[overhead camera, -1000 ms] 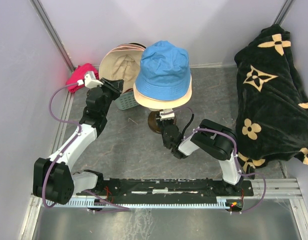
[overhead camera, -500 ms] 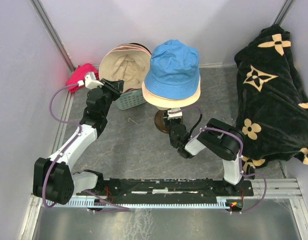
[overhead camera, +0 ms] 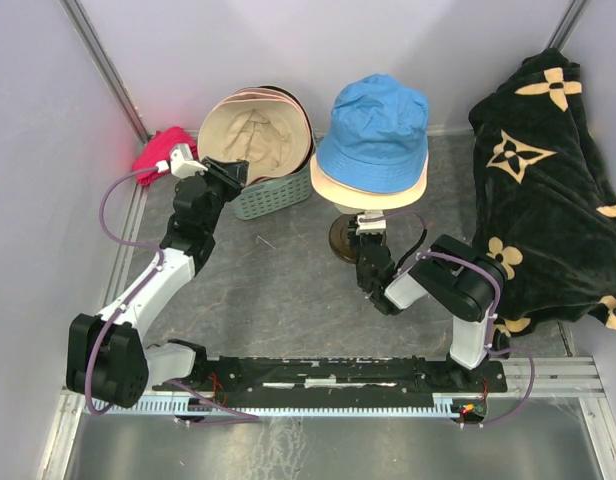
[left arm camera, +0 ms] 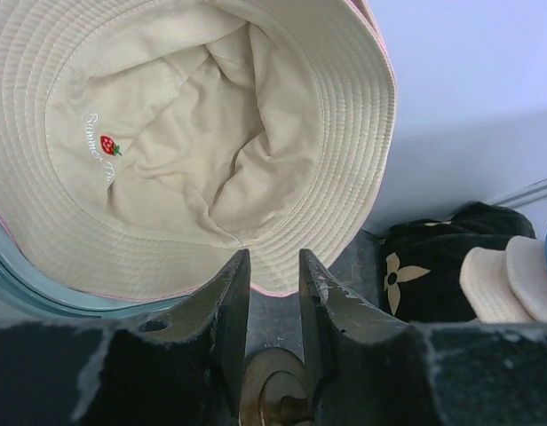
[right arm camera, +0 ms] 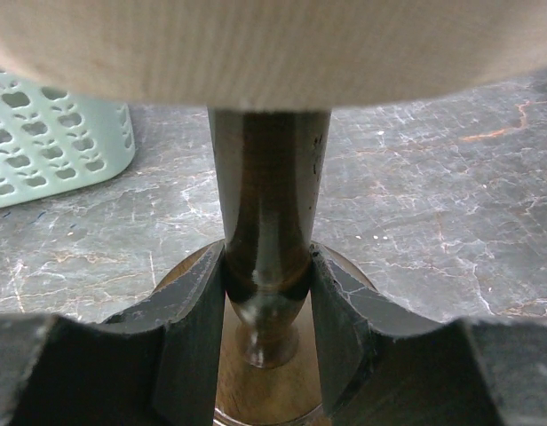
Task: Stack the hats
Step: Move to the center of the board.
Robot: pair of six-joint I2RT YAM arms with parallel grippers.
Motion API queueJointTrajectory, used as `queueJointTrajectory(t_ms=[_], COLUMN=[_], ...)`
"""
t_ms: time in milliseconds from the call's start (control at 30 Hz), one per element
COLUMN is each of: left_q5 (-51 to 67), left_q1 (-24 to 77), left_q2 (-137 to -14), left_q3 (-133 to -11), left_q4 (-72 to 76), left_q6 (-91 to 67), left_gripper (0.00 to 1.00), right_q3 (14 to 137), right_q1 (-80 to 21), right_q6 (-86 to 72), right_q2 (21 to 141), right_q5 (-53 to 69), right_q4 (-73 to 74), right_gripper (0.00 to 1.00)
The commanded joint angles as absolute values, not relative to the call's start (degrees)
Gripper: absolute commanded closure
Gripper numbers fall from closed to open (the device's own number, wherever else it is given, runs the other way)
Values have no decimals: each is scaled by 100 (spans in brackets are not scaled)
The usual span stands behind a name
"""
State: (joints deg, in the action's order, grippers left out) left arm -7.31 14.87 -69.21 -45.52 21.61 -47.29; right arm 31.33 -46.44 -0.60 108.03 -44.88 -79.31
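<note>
Blue hat point(overhead camera: 373, 130), crown up, shifted right w/ stand point(right arm camera: 269, 177); R claw point(right arm camera: 266, 266) clamps stand's stem, L claw point(left arm camera: 273, 266) empty.

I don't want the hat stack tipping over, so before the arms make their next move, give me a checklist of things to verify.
1. The right pincer clamps the post of the wooden stand from both sides: ok.
2. The blue hat sits on the stand over the tan hat: ok.
3. The stand's base is flat on the table: cannot tell.
4. The left pincer grips the brim of the cream hat: no, its jaws are part open and empty.
5. The cream hat lies opening-up in the green basket: ok.
6. The black cloth is apart from the stand: ok.
</note>
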Motion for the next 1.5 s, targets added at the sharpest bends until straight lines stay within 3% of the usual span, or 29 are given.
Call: queueJointTrajectory(t_ms=[0, 167, 367, 533, 900, 1200, 1467], left_q5=[-669, -665, -698, -806, -1307, -1381, -1186], left_q1=[1503, 1505, 1503, 1525, 1862, 2052, 2084], left_q2=[-6993, -7014, -7049, -7048, -7143, -7251, -7384], left_q3=[-4548, -4548, -4594, -4658, -5096, -5423, -5771], left_q4=[2469, 2427, 2416, 2332, 1897, 1523, 1070], left_q6=[-4342, -4255, -4311, -4378, -4421, -4079, -3289], left_gripper=[64, 63, 63, 63, 60, 59, 58], right_q3=[2992, 2966, 2873, 2720, 2086, 1746, 1615], right_q1=[-4484, -4482, -4499, -4683, -5217, -5298, -5383], right_q6=[-17, -105, -205, -92, -75, -452, -663], right_q2=[10678, 10688, 10564, 10404, 9631, 8668, 8493], right_q5=[-4746, -4759, -4632, -4698, -5123, -5247, -5278], right_q4=[-8244, -8249, -8244, -8244, -7985, -6906, -6754], right_gripper=[82, 76, 48, 38, 29, 28, 27])
